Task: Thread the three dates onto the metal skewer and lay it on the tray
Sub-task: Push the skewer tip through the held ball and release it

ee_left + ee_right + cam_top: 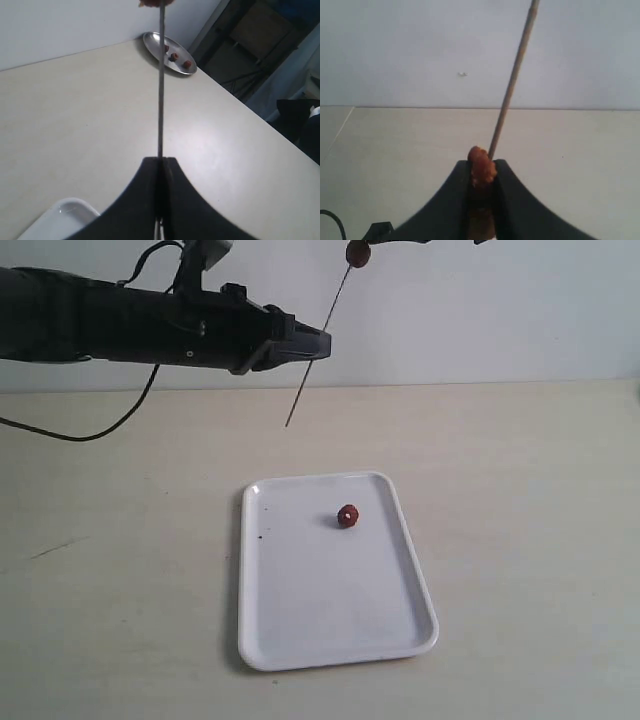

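My left gripper (325, 343) (160, 162) is shut on the metal skewer (298, 400) (160, 90), which slants up and to the right above the table. At the skewer's upper end a reddish-brown date (358, 252) (481, 165) sits on the rod (512, 85), pinched between the jaws of my right gripper (482, 167). In the exterior view that gripper is almost wholly cut off by the top edge. Another date (347, 516) lies alone on the white tray (320, 620), towards its far end. A corner of the tray (60, 215) shows in the left wrist view.
A round metal plate (150, 37) stands at a far table corner in the left wrist view and holds three more dates (173, 56). A black cable (90, 430) hangs from the left arm onto the table. Beyond the table's edge lies dark clutter.
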### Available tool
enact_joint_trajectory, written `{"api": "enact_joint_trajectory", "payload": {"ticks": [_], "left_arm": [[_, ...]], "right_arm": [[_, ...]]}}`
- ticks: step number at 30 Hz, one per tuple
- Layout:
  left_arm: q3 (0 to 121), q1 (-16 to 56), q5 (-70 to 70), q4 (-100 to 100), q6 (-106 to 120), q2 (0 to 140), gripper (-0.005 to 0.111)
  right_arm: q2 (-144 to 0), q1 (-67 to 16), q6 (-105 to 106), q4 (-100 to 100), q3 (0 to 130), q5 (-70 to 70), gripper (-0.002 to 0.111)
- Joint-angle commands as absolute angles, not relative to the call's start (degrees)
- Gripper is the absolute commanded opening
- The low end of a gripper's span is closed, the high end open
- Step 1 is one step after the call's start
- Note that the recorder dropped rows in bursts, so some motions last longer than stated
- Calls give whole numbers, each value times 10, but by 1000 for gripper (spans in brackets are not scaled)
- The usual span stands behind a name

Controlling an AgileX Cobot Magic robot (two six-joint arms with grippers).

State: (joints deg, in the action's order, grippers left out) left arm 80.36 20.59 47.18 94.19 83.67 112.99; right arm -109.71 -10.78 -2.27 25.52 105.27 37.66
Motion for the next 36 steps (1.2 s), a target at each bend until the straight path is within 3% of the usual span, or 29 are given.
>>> {"api": "enact_joint_trajectory", "payload": {"ticks": [1, 10, 19, 36], "left_arm": [[815, 206, 467, 955, 835, 1120, 0], [815, 206, 467, 915, 823, 1120, 0], [815, 206, 467, 888, 819, 1120, 0], [815, 206, 464, 875, 806, 1120, 0]], "right_arm": [[-1100, -113, -16, 253, 1049, 407, 25], [-1099, -113, -14, 234, 1049, 403, 37], [-1080, -113, -15, 229, 1049, 361, 37], [-1073, -113, -16, 221, 1049, 405, 37]]}}
